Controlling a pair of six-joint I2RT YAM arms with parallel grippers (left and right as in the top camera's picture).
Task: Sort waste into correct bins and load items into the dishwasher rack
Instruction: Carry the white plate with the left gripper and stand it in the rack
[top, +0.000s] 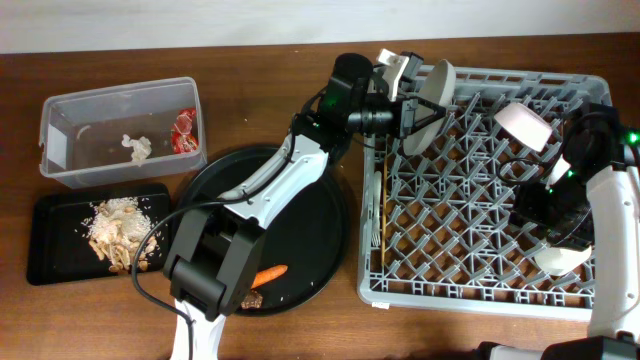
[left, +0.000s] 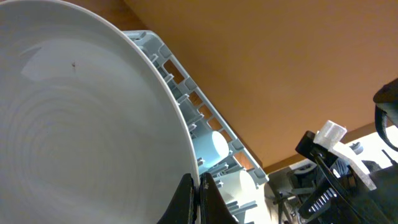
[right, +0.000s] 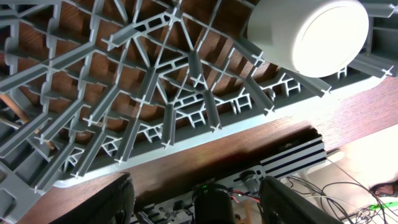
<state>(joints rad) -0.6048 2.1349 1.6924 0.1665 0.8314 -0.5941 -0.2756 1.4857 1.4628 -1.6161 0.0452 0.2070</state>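
Observation:
My left gripper (top: 412, 103) is shut on the rim of the white round plate (top: 436, 92) and holds it on edge over the far left corner of the grey dishwasher rack (top: 470, 285). In the left wrist view the plate (left: 81, 118) fills the left side, with the jaws (left: 198, 200) pinching its edge. My right gripper (top: 542, 205) is open and empty over the rack's right side (right: 205, 202). A pale pink bowl (top: 525, 125) and a white cup (top: 560, 260) sit in the rack; the cup also shows in the right wrist view (right: 308, 34). Chopsticks (top: 383, 200) lie along the rack's left edge.
The clear tub (top: 60, 150) holds a crumpled napkin (top: 137, 147) and a red wrapper (top: 186, 130). The flat black tray (top: 45, 250) holds rice and scraps (top: 118, 232). A carrot (top: 268, 274) and a brown lump (top: 250, 298) lie on the round black tray (top: 320, 240).

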